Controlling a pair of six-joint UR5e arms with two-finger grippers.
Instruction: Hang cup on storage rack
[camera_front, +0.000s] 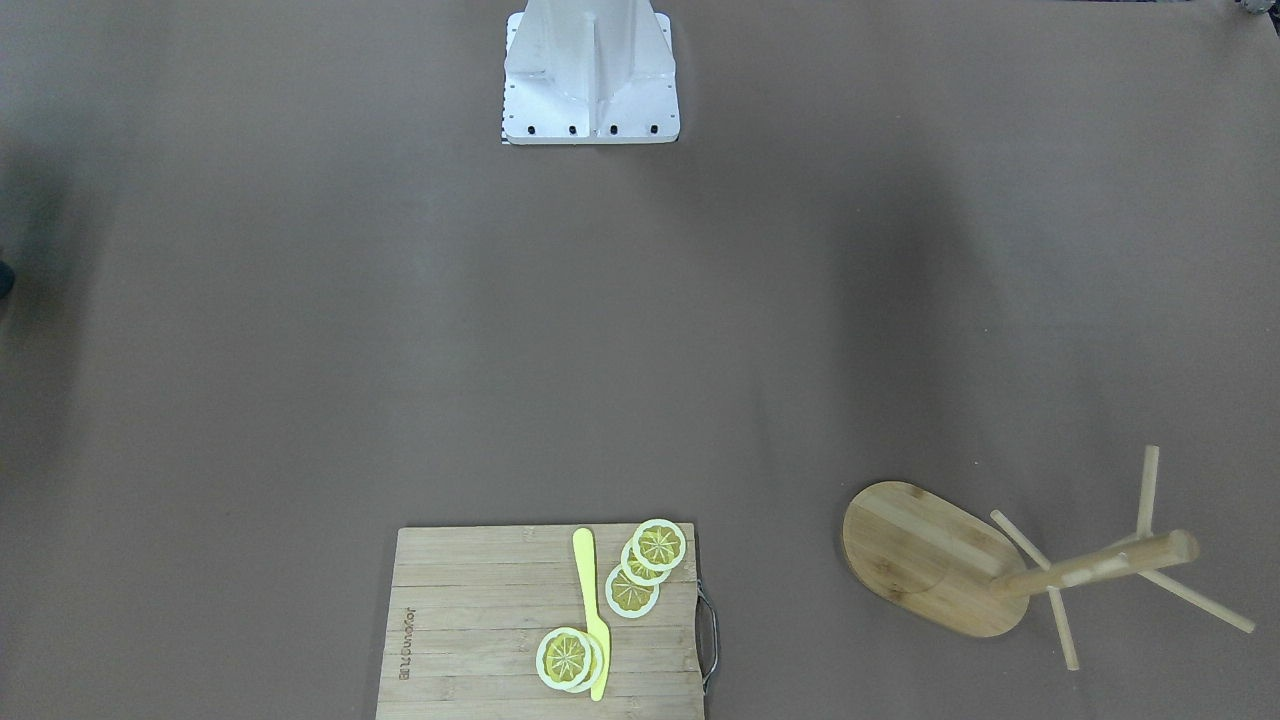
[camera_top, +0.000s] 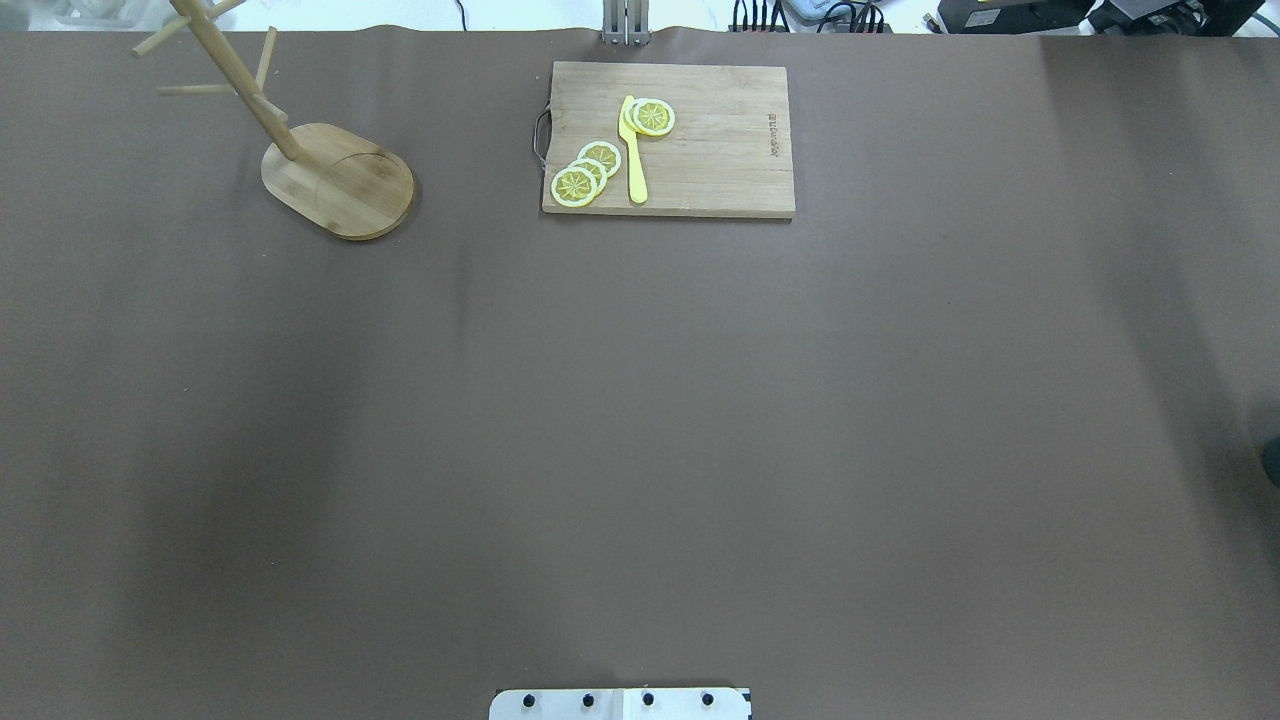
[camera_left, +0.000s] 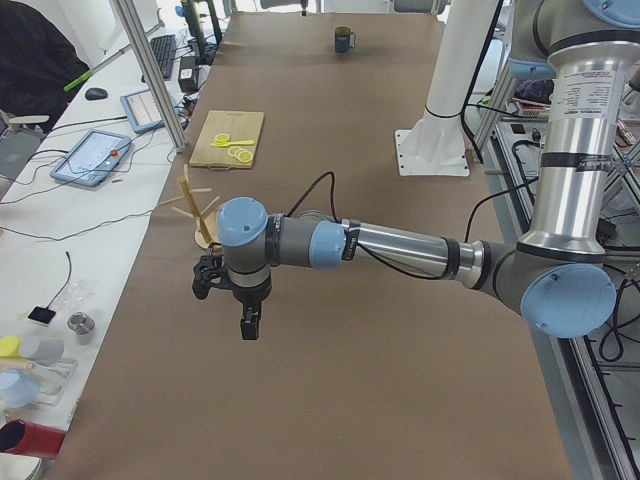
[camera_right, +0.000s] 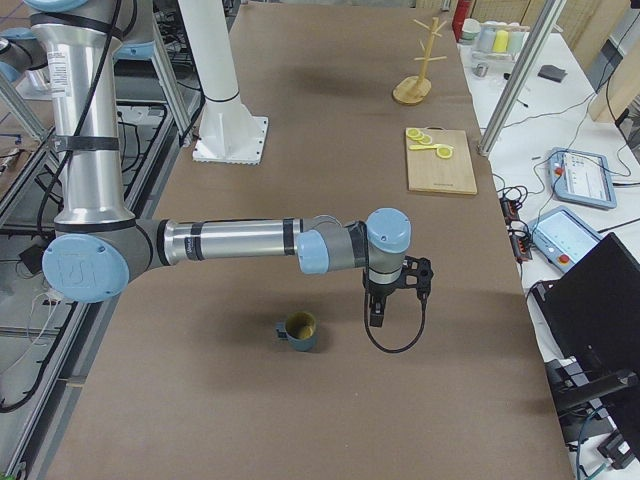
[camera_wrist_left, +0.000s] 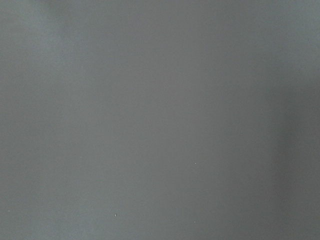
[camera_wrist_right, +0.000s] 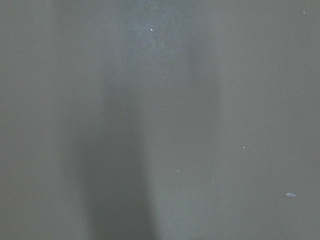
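The dark blue cup (camera_right: 298, 331) with a yellow interior stands upright on the brown table near the robot's right end; it also shows far off in the exterior left view (camera_left: 343, 40). The bamboo storage rack (camera_top: 338, 180) stands at the far left corner, and shows too in the front-facing view (camera_front: 935, 560) and both side views (camera_left: 200, 212) (camera_right: 420, 78). My right gripper (camera_right: 377, 315) points down beside the cup, apart from it. My left gripper (camera_left: 248, 328) hangs over bare table near the rack. I cannot tell whether either is open or shut. Both wrist views show only table.
A wooden cutting board (camera_top: 700, 150) with lemon slices (camera_top: 585, 172) and a yellow knife (camera_top: 633, 150) lies at the table's far edge, middle. The white robot base (camera_front: 590, 75) stands at the near edge. Desks with devices line the far side.
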